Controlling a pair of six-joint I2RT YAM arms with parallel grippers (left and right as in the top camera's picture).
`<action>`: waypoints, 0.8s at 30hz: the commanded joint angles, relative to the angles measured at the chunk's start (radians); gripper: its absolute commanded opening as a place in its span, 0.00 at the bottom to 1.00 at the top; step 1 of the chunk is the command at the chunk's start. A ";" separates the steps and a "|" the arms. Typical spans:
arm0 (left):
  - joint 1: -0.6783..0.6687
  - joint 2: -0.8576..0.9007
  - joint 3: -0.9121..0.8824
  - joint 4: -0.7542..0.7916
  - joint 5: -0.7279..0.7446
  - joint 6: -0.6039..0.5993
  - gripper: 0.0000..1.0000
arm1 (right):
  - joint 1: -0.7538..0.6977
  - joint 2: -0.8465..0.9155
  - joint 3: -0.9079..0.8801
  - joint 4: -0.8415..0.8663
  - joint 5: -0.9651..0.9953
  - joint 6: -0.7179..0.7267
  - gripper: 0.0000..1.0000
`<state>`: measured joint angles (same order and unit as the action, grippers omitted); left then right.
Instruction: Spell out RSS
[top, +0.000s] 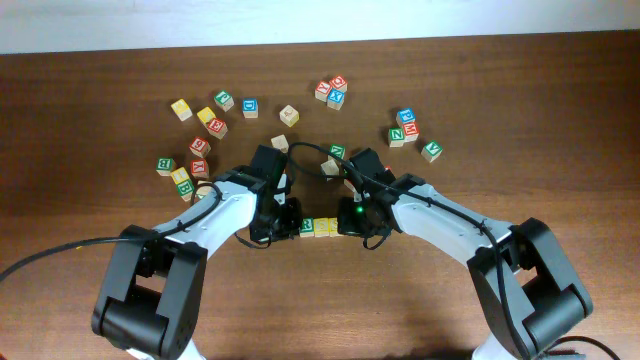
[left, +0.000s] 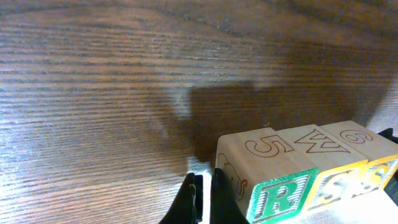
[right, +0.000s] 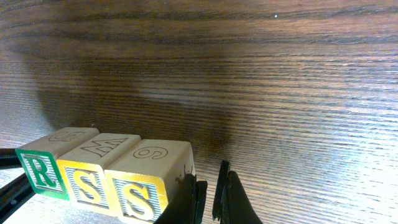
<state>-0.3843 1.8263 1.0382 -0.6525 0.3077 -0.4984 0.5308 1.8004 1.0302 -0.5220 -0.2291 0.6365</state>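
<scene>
wood table (top: 100, 100), r-s-s block row (top: 320, 228) sitting between left gripper (left: 206, 186) and right gripper (right: 209, 182), both clenching empty

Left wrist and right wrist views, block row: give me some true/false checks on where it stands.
1. The row reads R, S, S. True: R block, then two S blocks.
2. The R block is framed in red. False: green; the S blocks are yellow.
3. The row's blocks stand apart. False: they touch side by side.
4. The left gripper clamps the R block. False: it sits beside it, with nothing between its fingers.
5. Loose blocks lie scattered away from the row. True.
</scene>
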 joint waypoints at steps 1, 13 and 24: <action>-0.002 0.008 -0.006 0.017 0.006 0.006 0.00 | 0.009 0.009 -0.005 0.015 -0.006 0.008 0.04; -0.002 0.008 -0.006 0.021 -0.027 0.070 0.00 | 0.027 0.009 -0.005 0.013 -0.010 0.014 0.04; 0.002 0.008 -0.006 0.002 -0.043 0.070 0.00 | 0.032 0.009 -0.005 0.000 0.014 0.045 0.04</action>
<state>-0.3840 1.8263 1.0382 -0.6434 0.2649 -0.4488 0.5491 1.8004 1.0302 -0.5190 -0.2256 0.6773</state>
